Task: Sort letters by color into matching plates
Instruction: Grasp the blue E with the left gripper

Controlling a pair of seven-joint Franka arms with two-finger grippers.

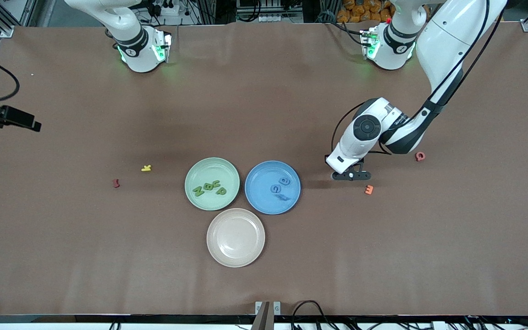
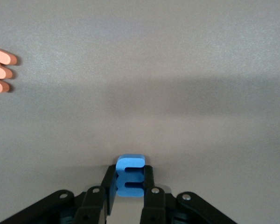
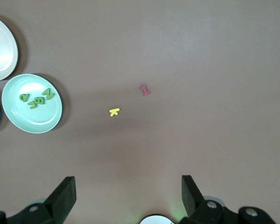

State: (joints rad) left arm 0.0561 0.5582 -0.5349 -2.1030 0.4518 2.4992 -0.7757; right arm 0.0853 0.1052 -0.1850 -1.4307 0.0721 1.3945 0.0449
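My left gripper [image 2: 126,198] is down at the table, fingers clamped on a blue letter E [image 2: 129,175]. Blue plate [image 1: 272,187] sits just beside it toward the right arm's end, holding 3 blue letters [image 1: 280,188]; green plate [image 1: 212,183] has 4 green letters [image 1: 209,188]. My right gripper [image 3: 128,193] waits high, fingers spread.
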